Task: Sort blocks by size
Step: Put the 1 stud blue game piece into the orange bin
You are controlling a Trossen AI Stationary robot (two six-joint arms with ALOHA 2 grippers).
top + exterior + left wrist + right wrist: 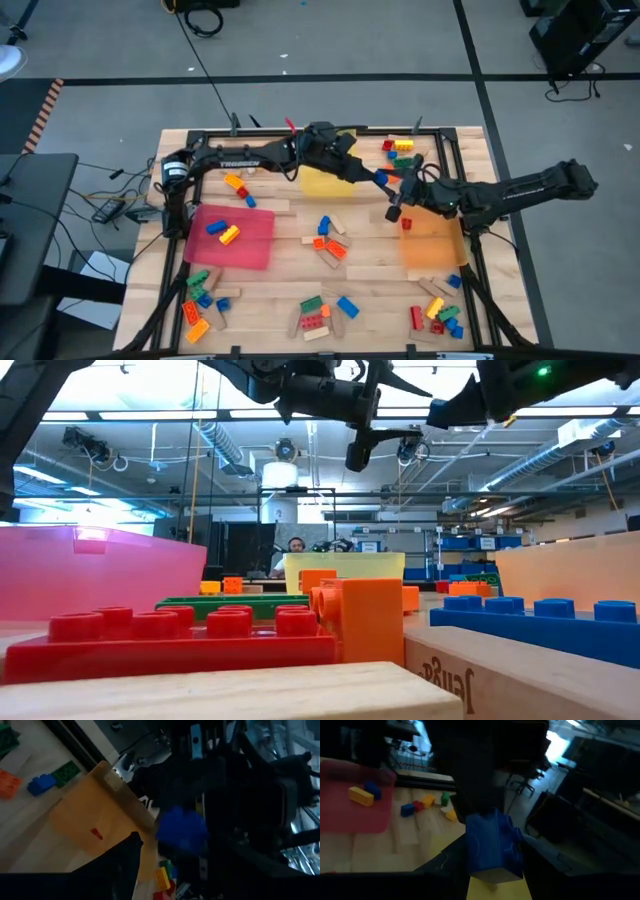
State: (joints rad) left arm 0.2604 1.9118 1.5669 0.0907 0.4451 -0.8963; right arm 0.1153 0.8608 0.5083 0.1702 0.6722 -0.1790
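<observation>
A blue studded brick point(383, 180) hangs in the air between the yellow tray point(318, 183) and the orange tray point(432, 245). My right gripper point(394, 192) reaches in from the table's right and is shut on the blue brick point(492, 845). My left gripper point(374, 176) comes from the left and stands open right at the same brick point(182, 830). One left finger point(127, 857) shows beside the brick; the other is lost in the dark. Many more blocks lie loose on the table. My right gripper pinches the blue brick by two opposite sides point(472, 847) between its two fingers. The fingers come about level from the table's right side. The brick is lifted clear, over the yellow tray's right edge. My left gripper is close to the brick; I cannot tell whether it touches it.
A red tray point(250, 245) at the left holds a yellow and a blue brick point(228, 234). Block clusters lie at the near left point(203, 300), near middle point(320, 315), near right point(440, 312), centre point(330, 242) and far right point(400, 150). A black frame point(448, 150) rims the table.
</observation>
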